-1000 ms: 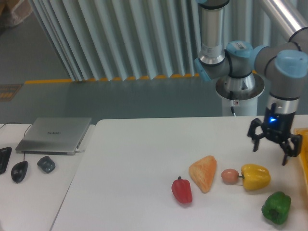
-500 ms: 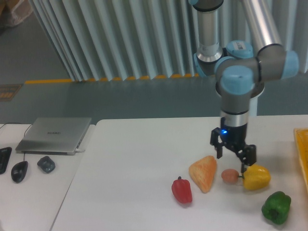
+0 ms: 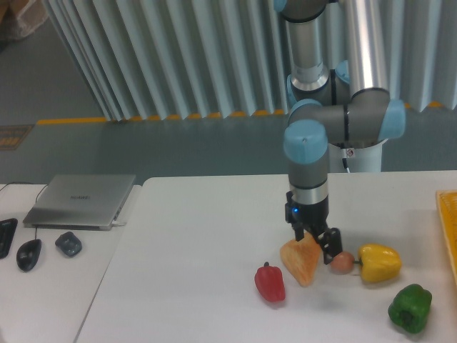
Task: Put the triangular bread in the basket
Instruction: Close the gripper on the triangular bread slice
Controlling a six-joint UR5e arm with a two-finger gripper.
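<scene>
The triangular bread (image 3: 300, 261) is an orange-tan wedge lying on the white table, its point toward the front. My gripper (image 3: 314, 241) hangs straight down over the bread's upper right part, its fingers open and well above the top edge. The dark fingers hide a bit of the bread's top. Only a strip of the yellow-orange basket (image 3: 450, 229) shows at the right edge of the view.
A small tan egg-like ball (image 3: 342, 262) lies right beside the bread, touching a yellow bell pepper (image 3: 379, 262). A red pepper (image 3: 270, 283) sits front left, a green pepper (image 3: 410, 308) front right. A laptop (image 3: 82, 199) and mouse (image 3: 28, 254) lie on the left desk.
The arm swung left from near the basket, past the egg-like ball and yellow pepper, and lowered a little, to hang above the bread. The objects on the table have not moved.
</scene>
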